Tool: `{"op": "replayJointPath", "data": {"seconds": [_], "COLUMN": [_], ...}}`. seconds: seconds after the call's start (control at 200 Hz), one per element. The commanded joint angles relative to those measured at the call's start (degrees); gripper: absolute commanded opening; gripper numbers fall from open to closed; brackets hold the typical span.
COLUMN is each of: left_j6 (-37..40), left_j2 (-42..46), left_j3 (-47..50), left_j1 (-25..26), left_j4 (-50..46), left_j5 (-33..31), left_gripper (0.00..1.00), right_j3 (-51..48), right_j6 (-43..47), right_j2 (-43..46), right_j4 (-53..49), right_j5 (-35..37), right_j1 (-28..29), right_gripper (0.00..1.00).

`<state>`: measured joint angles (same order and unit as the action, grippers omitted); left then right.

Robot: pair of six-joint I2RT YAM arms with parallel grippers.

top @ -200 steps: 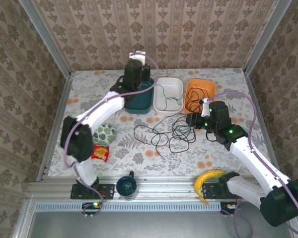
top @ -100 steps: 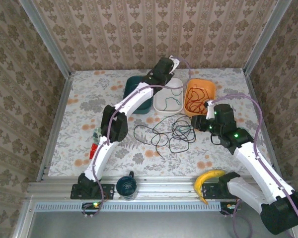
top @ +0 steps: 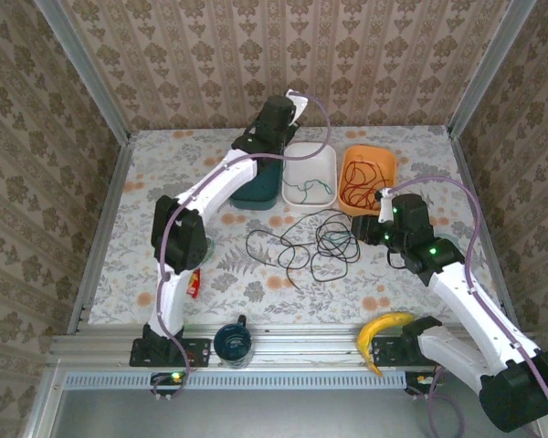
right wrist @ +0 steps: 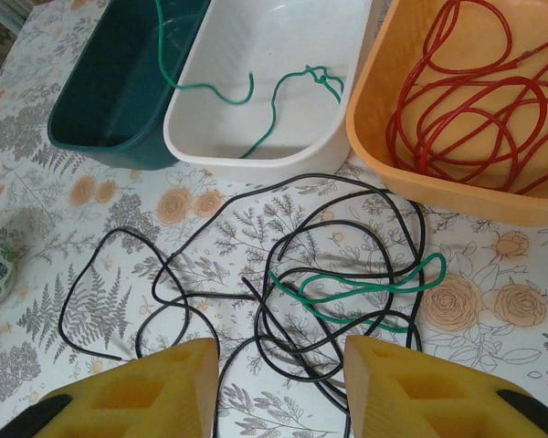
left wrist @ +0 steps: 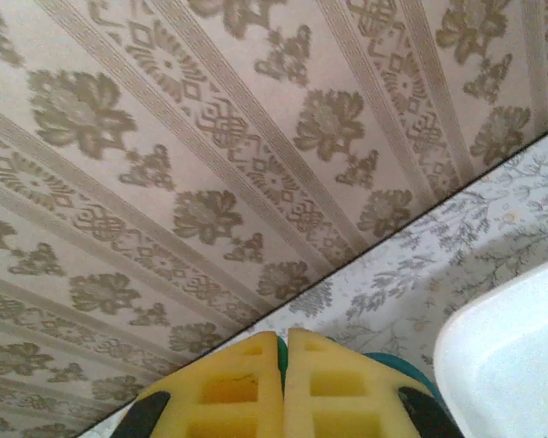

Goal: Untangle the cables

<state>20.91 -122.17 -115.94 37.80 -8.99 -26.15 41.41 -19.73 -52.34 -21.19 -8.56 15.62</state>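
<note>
Hovering parted and empty, the right gripper (right wrist: 276,360) hangs over the cables (right wrist: 297,274): thin black loops snarled with one green strand (middle of the table (top: 146,182)). Red coils fill the orange bin (right wrist: 374,123) and green ones lie in the white bin (right wrist: 256,36) near the far edge. The left gripper (left wrist: 284,370) is clenched on a green cable.

The cables (right wrist: 333,290) look to me like thin wire in smooth, faintly glossy plastic sheathing. The white tub (right wrist: 256,36) is glossy plastic; the orange tub (right wrist: 411,155) and teal tub (right wrist: 110,91) look more matt. The bench (right wrist: 73,182) has a matt printed covering. The pads (right wrist: 137,392) on my right jaws are porous yellow foam.
</note>
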Motion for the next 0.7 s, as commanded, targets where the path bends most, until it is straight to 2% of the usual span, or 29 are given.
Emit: {"op": "replayJointPath", "data": {"seconds": [0.0, 0.1, 0.22, 0.37, 0.475, 0.57, 0.69], "left_j6": [4.42, 9.42, 12.61, 12.43, 12.41, 10.54, 8.81], "left_j2": [0.55, -1.00, -4.77, -7.53, -8.75, -10.85, -14.70], "left_j3": [1.83, 2.12, -1.00, -4.07, -5.53, -8.24, -13.11], "left_j1": [0.18, 1.23, 2.19, 2.40, 2.84, 2.80, 2.90], "left_j4": [0.31, -0.99, -3.20, -3.81, -4.32, -7.24, -11.58], "left_j5": [2.59, 6.09, 6.33, 7.49, 10.59, 14.55, 15.82], "left_gripper": [0.00, 0.00, 0.00, 0.00, 0.00, 0.00, 0.00], "right_j3": [-0.54, -0.54, -0.19, 0.16, 0.08, -0.09, -0.18], "right_j6": [0.00, 0.08, 0.40, 0.78, 0.50, 0.14, 0.29], "right_j2": [0.27, 0.01, 0.08, 0.26, -0.13, -0.57, -0.03], "right_j4": [0.36, 0.32, -0.41, -1.06, -0.75, -0.08, -0.47], "right_j5": [-0.36, -0.02, 0.80, 1.44, 0.77, 0.30, 0.36], "right_j1": [-0.22, -0.23, -0.21, -0.27, -0.30, -0.27, -0.28], "right_gripper": [0.43, 0.43, 0.43, 0.43, 0.43, 0.43, 0.43]}}
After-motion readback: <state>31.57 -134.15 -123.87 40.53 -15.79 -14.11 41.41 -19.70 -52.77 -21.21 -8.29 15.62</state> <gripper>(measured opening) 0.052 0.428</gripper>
